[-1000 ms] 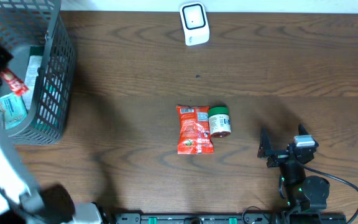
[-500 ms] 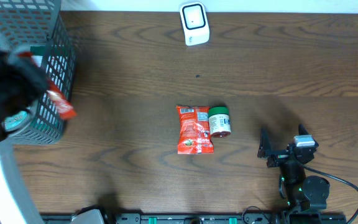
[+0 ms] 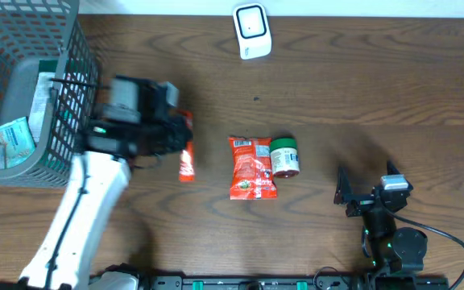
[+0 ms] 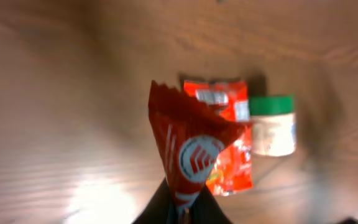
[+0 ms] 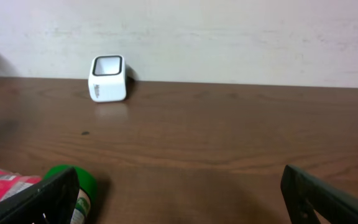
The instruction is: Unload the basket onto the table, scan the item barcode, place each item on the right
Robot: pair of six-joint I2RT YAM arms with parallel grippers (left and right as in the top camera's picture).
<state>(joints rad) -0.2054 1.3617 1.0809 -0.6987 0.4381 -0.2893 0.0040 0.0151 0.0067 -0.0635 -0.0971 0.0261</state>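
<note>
A slim red packet [image 3: 186, 157] with a white round logo hangs above the table left of centre, pinched at one end by my left gripper [image 3: 179, 130]. The left wrist view has the packet [image 4: 188, 149] rising from the shut gripper [image 4: 182, 213]; no barcode shows on this face. The white scanner [image 3: 252, 31] stands at the table's far edge, also in the right wrist view as the scanner [image 5: 108, 78]. My right gripper [image 3: 366, 185] rests near the front right, open and holding nothing [image 5: 179, 199].
A red snack bag [image 3: 252, 167] and a green-lidded jar [image 3: 284, 157] lie side by side at the table's middle, just right of the held packet. A grey mesh basket [image 3: 71, 97] with more packets stands at the far left.
My left arm has lifted the red packet out of the basket and carried it right, over the table toward the middle. The right arm has stayed still.
</note>
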